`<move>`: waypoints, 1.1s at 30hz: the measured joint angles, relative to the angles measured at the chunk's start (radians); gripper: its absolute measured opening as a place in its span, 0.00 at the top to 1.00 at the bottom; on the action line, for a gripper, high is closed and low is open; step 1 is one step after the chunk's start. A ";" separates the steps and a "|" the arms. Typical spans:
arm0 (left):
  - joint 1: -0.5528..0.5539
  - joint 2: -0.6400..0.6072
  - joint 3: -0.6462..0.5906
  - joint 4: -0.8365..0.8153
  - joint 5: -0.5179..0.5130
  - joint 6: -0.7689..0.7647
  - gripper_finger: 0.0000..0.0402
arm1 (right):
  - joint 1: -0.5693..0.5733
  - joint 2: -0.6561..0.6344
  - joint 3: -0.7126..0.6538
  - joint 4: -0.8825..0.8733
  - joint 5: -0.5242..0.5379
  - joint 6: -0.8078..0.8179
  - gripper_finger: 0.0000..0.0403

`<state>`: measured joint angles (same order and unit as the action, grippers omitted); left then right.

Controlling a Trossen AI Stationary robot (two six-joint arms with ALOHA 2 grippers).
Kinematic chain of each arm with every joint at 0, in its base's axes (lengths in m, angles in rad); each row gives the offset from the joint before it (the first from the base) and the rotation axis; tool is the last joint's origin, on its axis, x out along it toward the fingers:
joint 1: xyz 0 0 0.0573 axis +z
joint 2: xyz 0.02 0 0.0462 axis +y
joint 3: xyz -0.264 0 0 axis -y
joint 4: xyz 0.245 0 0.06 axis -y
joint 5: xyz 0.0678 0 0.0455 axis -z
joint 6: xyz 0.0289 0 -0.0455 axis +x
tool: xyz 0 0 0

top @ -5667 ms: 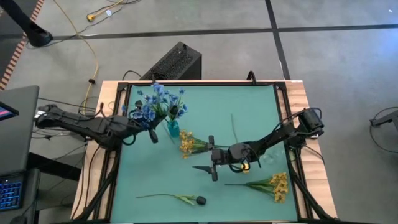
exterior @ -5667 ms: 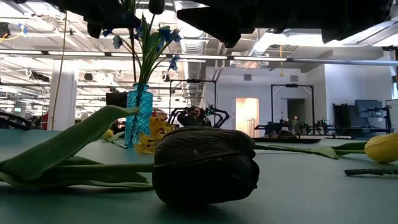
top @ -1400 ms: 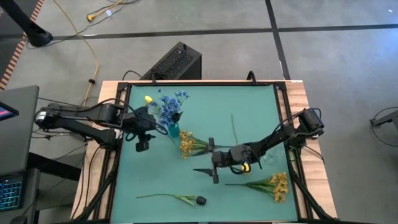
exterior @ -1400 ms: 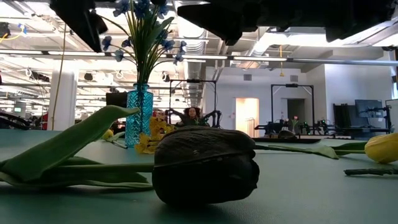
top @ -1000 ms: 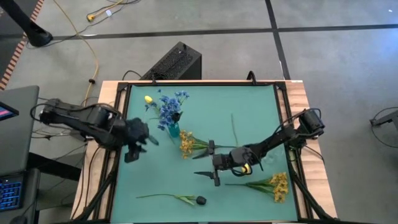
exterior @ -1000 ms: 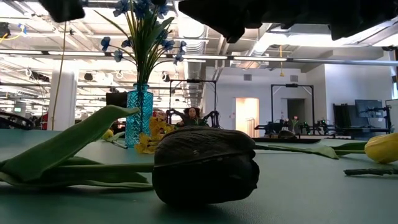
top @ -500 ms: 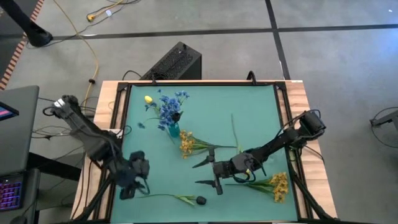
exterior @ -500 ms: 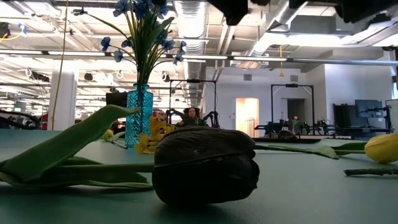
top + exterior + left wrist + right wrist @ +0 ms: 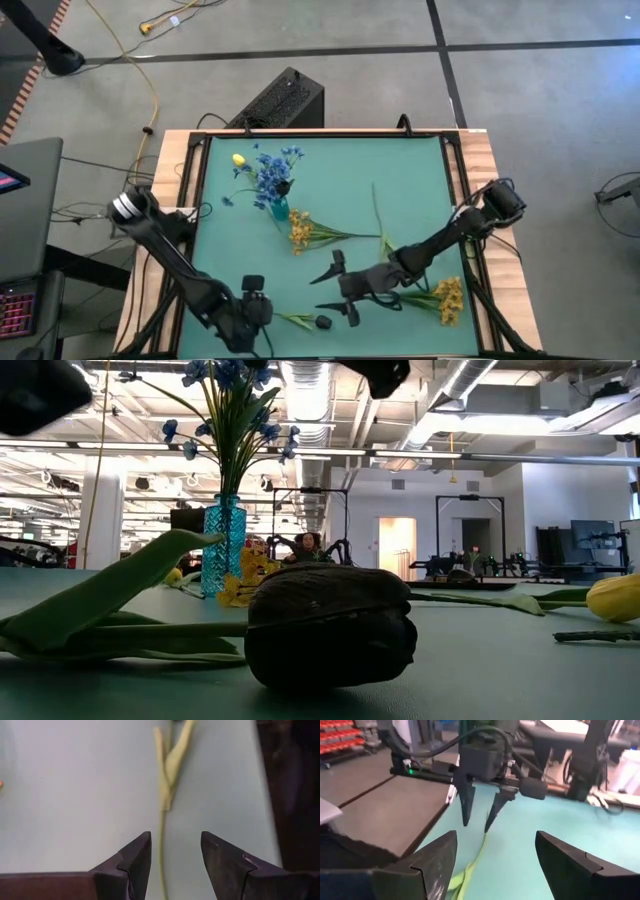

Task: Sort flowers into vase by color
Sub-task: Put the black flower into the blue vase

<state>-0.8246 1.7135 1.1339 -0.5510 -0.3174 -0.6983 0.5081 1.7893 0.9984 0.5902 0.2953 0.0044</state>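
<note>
Left hand [image 9: 172, 857], fingers parted and empty, poised over the thin stem of the dark-budded flower [image 9: 300, 320] lying at the desk's [image 9: 400, 180] near edge: centre the stem between the fingers before closing; right hand [image 9: 335, 290] parted, empty, nearby.

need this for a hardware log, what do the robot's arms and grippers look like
Both arms are dark, slender and jointed, with black cables looping along the links. The left arm's shoulder joint has a pale grey ring. The left gripper has two dark, matte, wedge-shaped fingers tapering to points. The right gripper has the same dark tapered pair. Seen from the right wrist, a small green light shows to the left of the left wrist block, at the table's edge.
</note>
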 joint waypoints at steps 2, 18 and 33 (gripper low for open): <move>-0.001 0.033 0.002 0.008 -0.029 -0.004 0.60 | 0.004 0.000 0.008 -0.036 0.022 0.022 0.26; 0.008 0.122 -0.035 0.170 -0.099 -0.022 0.61 | 0.022 0.000 0.017 -0.062 0.029 0.051 0.26; 0.011 0.116 -0.186 0.322 -0.036 -0.066 0.69 | 0.022 0.000 0.017 -0.062 0.029 0.048 0.26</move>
<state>-0.8139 1.8293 0.9483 -0.2286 -0.3533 -0.7643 0.5301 1.7893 1.0157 0.5278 0.3241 0.0528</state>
